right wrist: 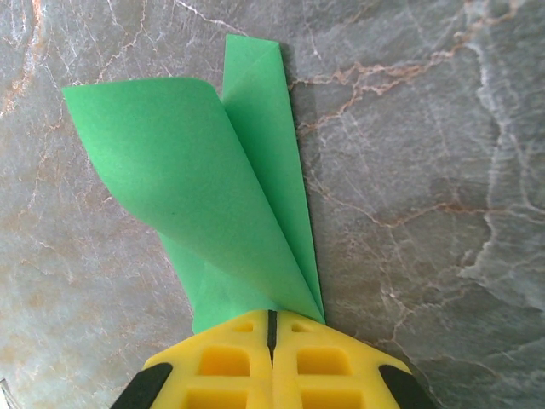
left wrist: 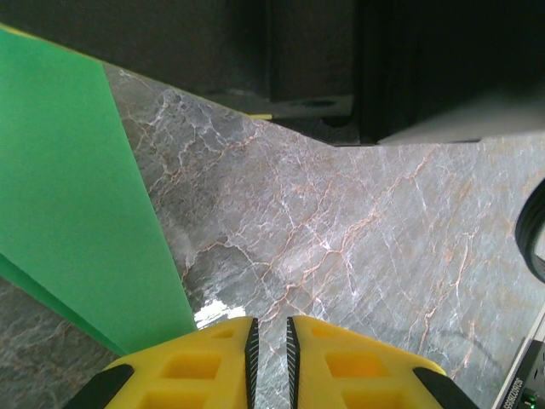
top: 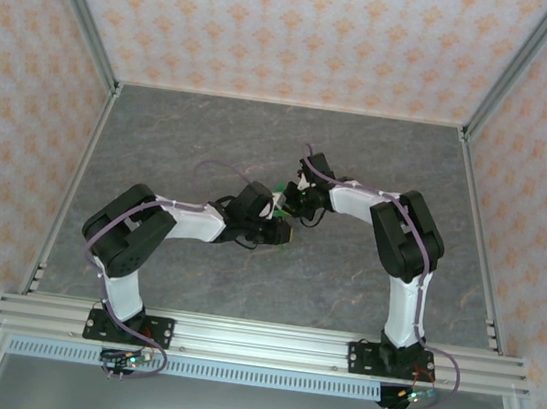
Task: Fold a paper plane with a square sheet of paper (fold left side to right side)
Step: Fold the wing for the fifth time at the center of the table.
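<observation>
The square sheet of paper (right wrist: pixel 196 170) is bright green and folded into a long narrow shape lying on the marble table. One flap curls up off the lower layers. My right gripper (right wrist: pixel 272 315) is shut, and its yellow fingertips hold the paper's near, pointed end. The paper runs into the seam between them. In the left wrist view the same paper (left wrist: pixel 68 196) fills the left side. My left gripper (left wrist: pixel 269 328) stands just right of it, its jaws a narrow slit apart with bare table between them. From above, both grippers (top: pixel 288 233) (top: pixel 289 205) meet mid-table beside a sliver of green paper (top: pixel 279 187).
The grey marble table top (top: pixel 378 178) is ringed by patterned walls and an aluminium frame (top: pixel 255 341) at the near edge. In the left wrist view the dark body of the right arm (left wrist: pixel 400 68) looms close ahead.
</observation>
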Tool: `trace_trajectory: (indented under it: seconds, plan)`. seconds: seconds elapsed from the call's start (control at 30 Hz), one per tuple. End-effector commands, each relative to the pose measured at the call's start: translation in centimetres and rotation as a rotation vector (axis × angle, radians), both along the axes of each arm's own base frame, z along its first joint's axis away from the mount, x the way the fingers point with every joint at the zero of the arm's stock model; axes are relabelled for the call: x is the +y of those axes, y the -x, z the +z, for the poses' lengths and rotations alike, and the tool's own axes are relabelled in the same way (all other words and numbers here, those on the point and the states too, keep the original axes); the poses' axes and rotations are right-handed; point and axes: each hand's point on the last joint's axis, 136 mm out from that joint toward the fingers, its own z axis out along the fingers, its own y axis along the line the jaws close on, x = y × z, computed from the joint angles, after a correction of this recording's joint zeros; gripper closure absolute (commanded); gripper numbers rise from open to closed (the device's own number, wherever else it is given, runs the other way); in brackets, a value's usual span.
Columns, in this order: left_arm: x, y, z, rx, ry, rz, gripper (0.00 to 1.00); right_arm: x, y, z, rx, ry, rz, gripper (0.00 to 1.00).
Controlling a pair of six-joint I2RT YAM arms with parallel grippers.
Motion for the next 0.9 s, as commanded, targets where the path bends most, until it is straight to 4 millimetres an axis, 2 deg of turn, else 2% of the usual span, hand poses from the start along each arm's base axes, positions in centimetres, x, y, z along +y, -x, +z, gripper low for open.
trace_trajectory:
  seconds: [0.0,0.47,0.87]
  plan:
    - [0.4,0.6,-1.6,0.035,-0.021,-0.003,0.8,-1.9,1.8,-2.3,0.073,0.092,-0.006,1.0]
    - [1.2,1.5,-1.5,0.036,-0.002,0.023,0.83,-1.8,1.8,-2.7,0.091,0.072,-0.026,1.0]
    - [0.9,1.6,-1.7,0.045,0.025,0.028,0.81,-1.7,2.0,-3.0,0.106,0.069,-0.025,1.0]
